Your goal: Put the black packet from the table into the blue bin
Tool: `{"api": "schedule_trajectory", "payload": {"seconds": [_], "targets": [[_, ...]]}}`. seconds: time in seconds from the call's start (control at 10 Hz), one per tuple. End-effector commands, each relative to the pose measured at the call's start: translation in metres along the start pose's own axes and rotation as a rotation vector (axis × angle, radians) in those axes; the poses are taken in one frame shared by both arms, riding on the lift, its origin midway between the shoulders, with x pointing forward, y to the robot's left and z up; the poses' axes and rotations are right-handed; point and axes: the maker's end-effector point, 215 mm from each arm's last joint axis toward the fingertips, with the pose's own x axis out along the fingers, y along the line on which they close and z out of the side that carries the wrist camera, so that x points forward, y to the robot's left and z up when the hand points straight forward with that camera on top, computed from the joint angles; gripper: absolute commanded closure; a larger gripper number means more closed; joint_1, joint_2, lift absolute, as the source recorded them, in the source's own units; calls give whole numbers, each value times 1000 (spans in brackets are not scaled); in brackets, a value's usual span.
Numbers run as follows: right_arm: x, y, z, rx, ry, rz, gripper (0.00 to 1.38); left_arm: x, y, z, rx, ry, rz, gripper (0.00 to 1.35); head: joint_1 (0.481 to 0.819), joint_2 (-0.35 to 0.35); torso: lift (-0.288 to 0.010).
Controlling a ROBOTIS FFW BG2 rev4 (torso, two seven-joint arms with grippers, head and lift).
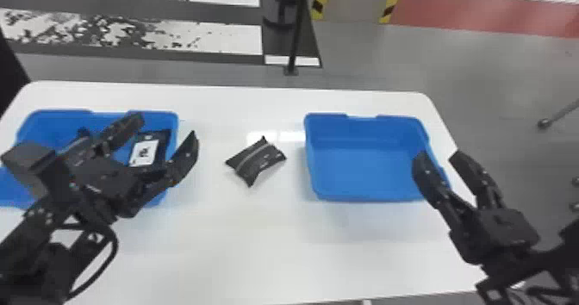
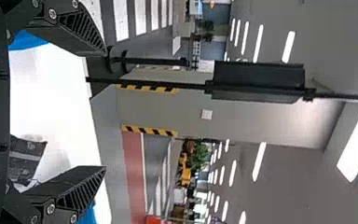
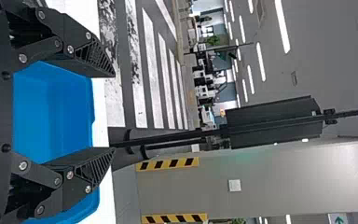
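white surface (image 1: 241, 248), grey floor (image 1: 495, 67) with white stripes (image 1: 228, 37) far left, black packet (image 1: 255, 160) just sitting between left blue bin (image 1: 60, 125) and right blue bin (image 1: 366, 166), left gripper (image 1: 167, 129) around the left one, fingers wide open, right gripper (image 1: 438, 154) by the other's right edge, fingers apart too, both empty

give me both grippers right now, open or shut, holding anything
Left gripper: open, holding nothing.
Right gripper: open, holding nothing.
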Motion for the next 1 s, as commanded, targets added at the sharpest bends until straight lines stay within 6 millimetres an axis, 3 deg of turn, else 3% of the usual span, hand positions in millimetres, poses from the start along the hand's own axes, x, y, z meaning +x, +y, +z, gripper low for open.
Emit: {"api": "schedule_trajectory", "payload": {"seconds": [0.0, 0.2, 0.3, 0.7, 0.9], "targets": [[2, 0, 0, 0, -3, 0, 504, 35, -14, -25, 59, 66, -65, 163, 695, -182, -110], [2, -1, -1, -2, 0, -2, 504, 73, -45, -51, 167, 153, -159, 163, 695, -222, -110], [2, -1, -1, -2, 0, -2, 504, 87, -50, -65, 215, 202, -188, 163, 695, -250, -110], [3, -2, 0, -3, -2, -3, 504, 125, -111, -125, 289, 359, -359, 163, 695, -318, -110], [3, -1, 0, -2, -2, -2, 504, 131, -110, -150, 301, 439, -367, 168, 695, -350, -110]]}}
